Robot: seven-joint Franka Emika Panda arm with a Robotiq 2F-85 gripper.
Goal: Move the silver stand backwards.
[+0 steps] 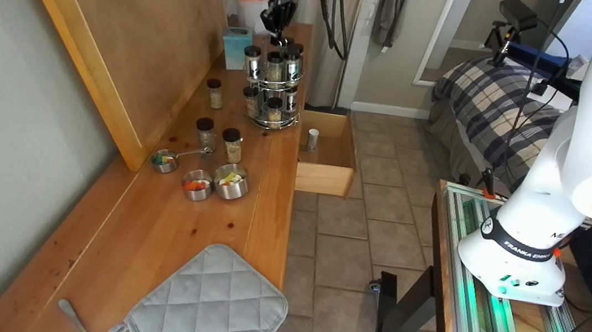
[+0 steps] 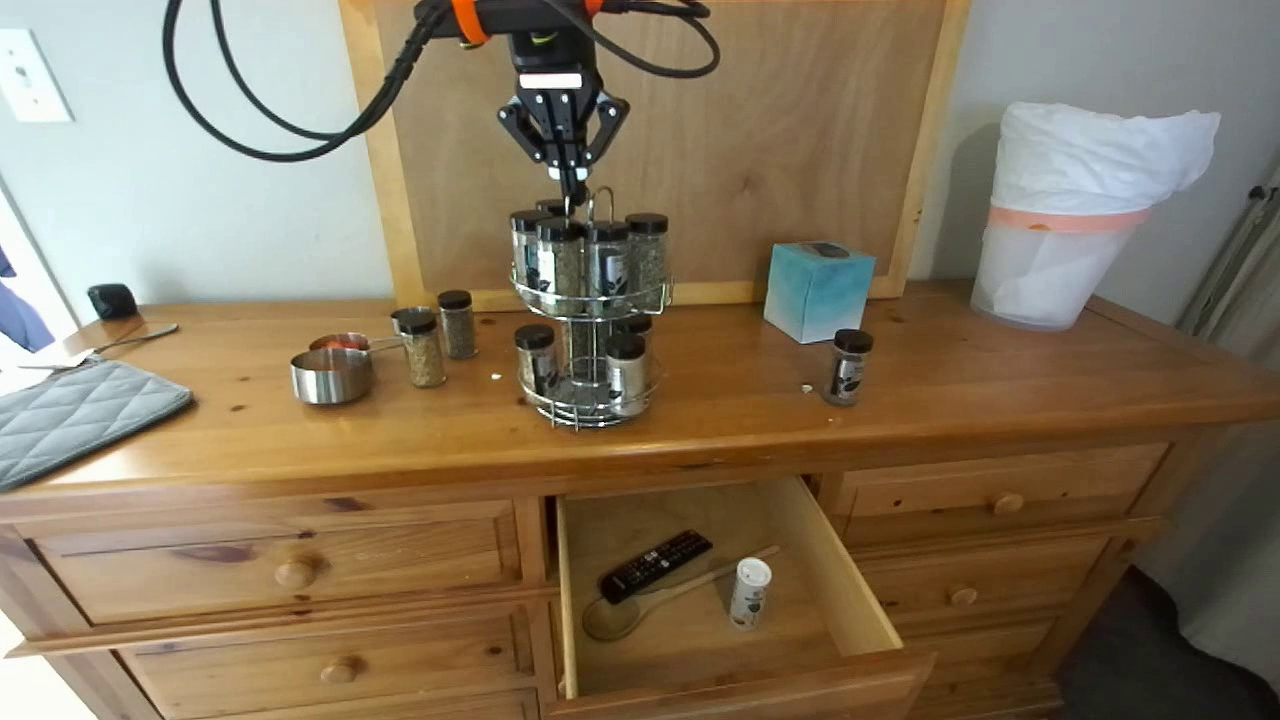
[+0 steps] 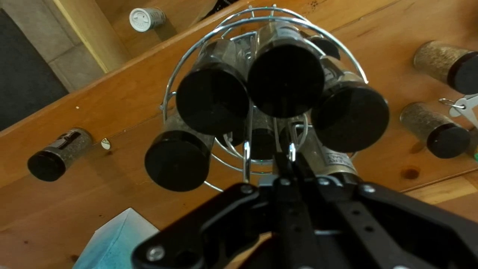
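Note:
The silver stand is a two-tier wire rack holding several spice jars with black lids. It stands upright near the front edge of the wooden dresser top in both exterior views (image 1: 272, 125) (image 2: 580, 416). In the wrist view its upper ring (image 3: 278, 18) shows below the jaws. My gripper (image 2: 573, 193) is above the rack, pointing down; it also shows in an exterior view (image 1: 278, 39). In the wrist view the fingertips (image 3: 289, 158) are closed around one upright wire of the rack's top handle. The other handle wire is left of the fingers.
A blue tissue box (image 2: 815, 295) and a lone jar (image 2: 848, 370) stand to one side. Jars (image 2: 423, 350) and metal measuring cups (image 2: 330, 382) stand on the opposite side. A wooden panel (image 2: 760, 130) rises behind. An open drawer (image 2: 850, 590) juts out below.

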